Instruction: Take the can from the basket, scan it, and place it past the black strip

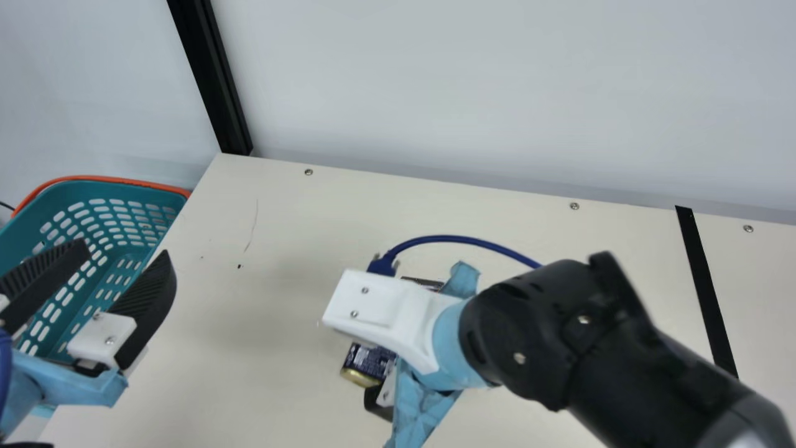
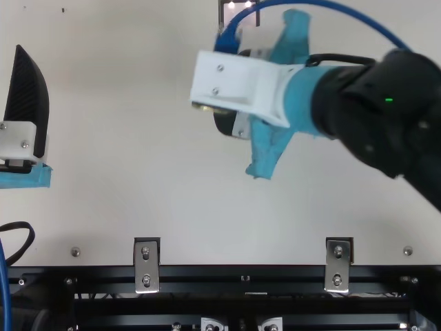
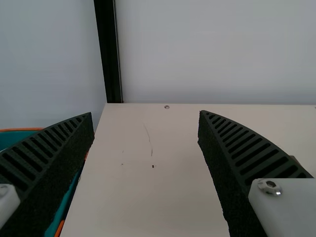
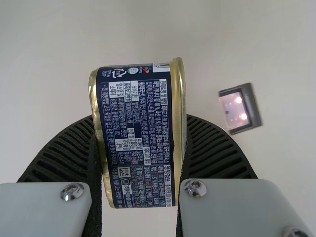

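While the right gripper (image 1: pixel 379 330) pinched the can (image 4: pixel 136 138) firmly between its ribbed fingers, the can's dark blue label faced that wrist's camera, packed with small pale print in columns. White blocks broke up the text, a recycling mark sat near one edge beside a few little coloured symbols, and a small square code lay among the lines farther along. Gold rims bordered the label, and the can lay crosswise, its two round ends against the fingers. It was held up off the table (image 1: pixel 280 342), over the middle part, well apart from the left edge and from the black strip (image 1: pixel 706 292) toward the right edge.

The right arm (image 1: pixel 559 336) slanted in from the near right, its wrist bent so that the fingers pointed down. A blue cable (image 1: pixel 460 238) arched from the wrist back over the arm. Near the can, on the far side of the gripper, was the scanner (image 4: pixel 240 108), two bright spots glowing in its window.

The left gripper (image 1: pixel 123 249) had its fingers spread wide with nothing between them, near the table's left edge and aimed toward the far edge. Past that left edge stood the teal basket (image 1: pixel 56 211), an orange rim behind it.
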Robot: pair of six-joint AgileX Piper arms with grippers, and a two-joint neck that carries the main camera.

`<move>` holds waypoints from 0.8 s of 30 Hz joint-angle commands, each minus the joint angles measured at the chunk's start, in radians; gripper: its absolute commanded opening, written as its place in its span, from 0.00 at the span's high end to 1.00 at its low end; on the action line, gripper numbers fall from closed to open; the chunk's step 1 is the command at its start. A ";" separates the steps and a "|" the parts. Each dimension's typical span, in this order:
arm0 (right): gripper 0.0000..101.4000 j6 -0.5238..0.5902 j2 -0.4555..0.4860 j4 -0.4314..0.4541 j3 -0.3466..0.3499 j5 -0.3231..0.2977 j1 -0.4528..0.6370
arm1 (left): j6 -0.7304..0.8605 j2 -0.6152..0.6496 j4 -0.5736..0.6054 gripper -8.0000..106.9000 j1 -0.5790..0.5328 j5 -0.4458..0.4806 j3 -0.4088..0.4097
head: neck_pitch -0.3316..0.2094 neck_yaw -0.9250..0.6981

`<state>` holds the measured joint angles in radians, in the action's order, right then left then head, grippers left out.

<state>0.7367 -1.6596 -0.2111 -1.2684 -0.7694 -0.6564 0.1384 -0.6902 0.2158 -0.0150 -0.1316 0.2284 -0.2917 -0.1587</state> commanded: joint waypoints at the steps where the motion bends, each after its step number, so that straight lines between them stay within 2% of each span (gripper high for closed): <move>1: 1.00 -0.014 0.028 -0.008 0.013 0.027 0.016 | 0.000 0.000 0.000 0.15 0.000 0.000 0.000 | -0.009 0.013; 8: 1.00 -0.049 0.110 -0.032 0.062 0.098 0.070 | 0.000 0.000 0.000 0.15 0.000 0.000 0.000 | -0.010 0.022; 11: 1.00 -0.083 0.142 -0.013 0.086 0.127 0.099 | 0.000 0.000 0.000 0.15 0.000 0.000 0.000 | -0.011 0.052; 17: 1.00 -0.179 0.206 0.069 0.134 0.163 0.167 | 0.000 0.000 0.000 0.15 0.000 0.000 0.000 | -0.014 0.140; 24: 1.00 -0.282 0.270 0.176 0.173 0.161 0.268 | 0.000 0.000 0.000 0.15 0.000 0.000 0.000 | -0.013 0.252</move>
<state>0.4739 -1.3969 -0.0571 -1.0973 -0.6062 -0.4114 0.1384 -0.6902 0.2158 -0.0150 -0.1316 0.2284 -0.2917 0.0717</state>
